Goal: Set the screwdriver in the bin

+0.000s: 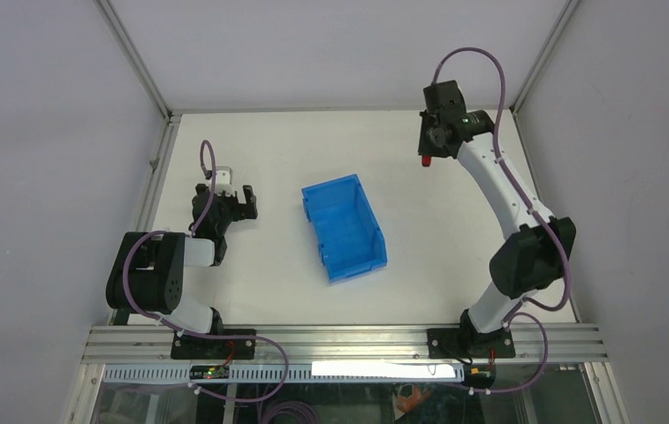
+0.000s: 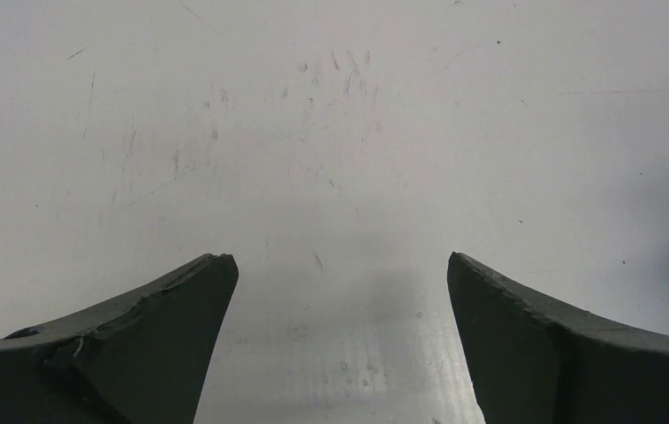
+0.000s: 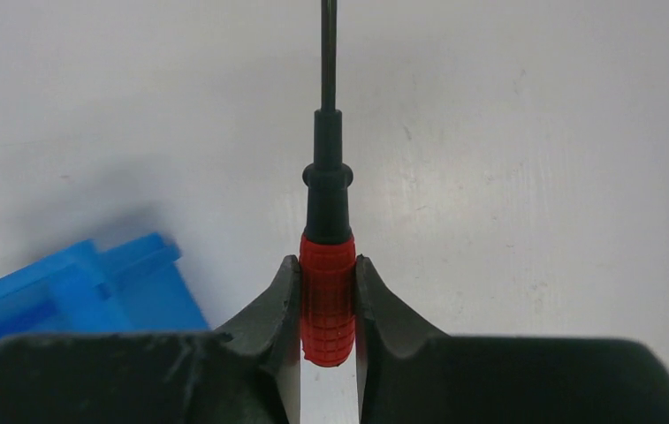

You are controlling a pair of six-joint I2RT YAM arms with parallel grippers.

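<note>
The right gripper [image 3: 328,269] pinches the knurled red handle of the screwdriver [image 3: 328,305] between dark, curved fingers. The screwdriver's smooth black collar and thin shaft point toward the top of the frame, over the scuffed white table [image 3: 534,132]. A corner of the glossy blue plastic bin [image 3: 65,287] shows at lower left, and the left gripper [image 2: 339,265] stands spread wide.

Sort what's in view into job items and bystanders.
Job: screwdriver, clamped by the right jaws; blue bin, empty.
Bystanders: left jaws, open, holding nothing; white table.
</note>
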